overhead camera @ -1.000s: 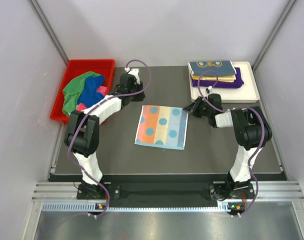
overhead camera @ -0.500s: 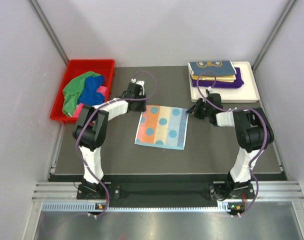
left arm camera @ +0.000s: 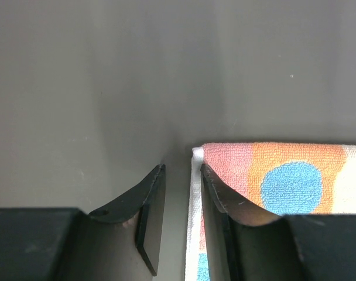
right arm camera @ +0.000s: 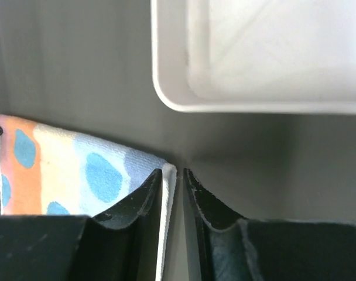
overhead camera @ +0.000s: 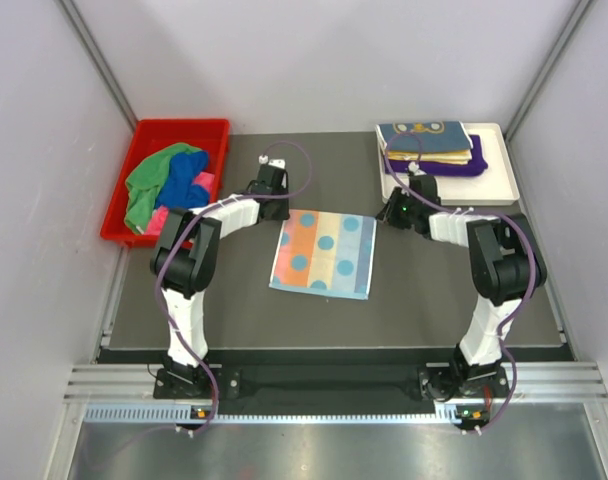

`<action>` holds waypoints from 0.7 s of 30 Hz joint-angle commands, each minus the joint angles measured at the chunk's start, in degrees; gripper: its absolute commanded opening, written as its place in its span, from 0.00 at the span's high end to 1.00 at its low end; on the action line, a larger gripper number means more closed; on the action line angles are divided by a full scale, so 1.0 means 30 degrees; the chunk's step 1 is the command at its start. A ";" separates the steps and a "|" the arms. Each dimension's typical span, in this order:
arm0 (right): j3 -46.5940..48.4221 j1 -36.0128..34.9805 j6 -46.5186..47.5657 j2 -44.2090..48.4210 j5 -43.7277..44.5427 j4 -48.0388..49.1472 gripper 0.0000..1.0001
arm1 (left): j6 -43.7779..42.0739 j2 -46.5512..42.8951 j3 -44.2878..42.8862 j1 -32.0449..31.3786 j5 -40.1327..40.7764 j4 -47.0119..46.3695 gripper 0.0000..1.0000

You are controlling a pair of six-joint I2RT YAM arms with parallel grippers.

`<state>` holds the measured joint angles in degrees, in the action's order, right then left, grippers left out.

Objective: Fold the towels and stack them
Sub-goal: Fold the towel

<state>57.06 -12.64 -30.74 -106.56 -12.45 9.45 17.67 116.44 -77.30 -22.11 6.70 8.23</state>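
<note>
The dotted towel (overhead camera: 324, 252) is lying flat at the centre of the desk (overhead camera: 454, 300); the first fold is starting. The left end effector (left arm camera: 182, 181), half-open, is straddling its far-left hem. The right end effector (right arm camera: 173, 178), narrowly parted, is straddling the far-right corner. Next move: both should probably pinch together.

Mid-frame, the striped towel (overhead camera: 324, 254) has pink, orange, cream and pale-blue bands with teal dots. Red bin (overhead camera: 134, 135) upper left, white tray (overhead camera: 501, 185) upper right, grey desk (overhead camera: 424, 290).

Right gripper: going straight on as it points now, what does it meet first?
Right gripper likely meets the mat just past the towel corner; the tray lies beyond. Depth unclear.
</note>
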 commanded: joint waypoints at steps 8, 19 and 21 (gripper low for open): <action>0.1078 -0.0619 0.1165 0.0013 0.0898 -0.0251 0.74 | -0.0148 -0.0406 -0.0103 0.0016 -0.2144 -0.1131 0.58; 0.1429 -0.1233 0.1575 -0.0366 0.1013 -0.0805 0.70 | -0.0236 -0.0027 -0.0512 0.0045 -0.2557 -0.0959 0.54; 0.1517 -0.1380 0.1634 -0.0426 0.1131 -0.0895 0.70 | -0.0324 0.0238 -0.0718 0.0016 -0.2409 -0.0722 0.55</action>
<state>58.33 -15.11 -27.40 -106.65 -10.11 6.98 17.58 116.55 -77.47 -22.09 -0.56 7.05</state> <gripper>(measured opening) 0.298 0.456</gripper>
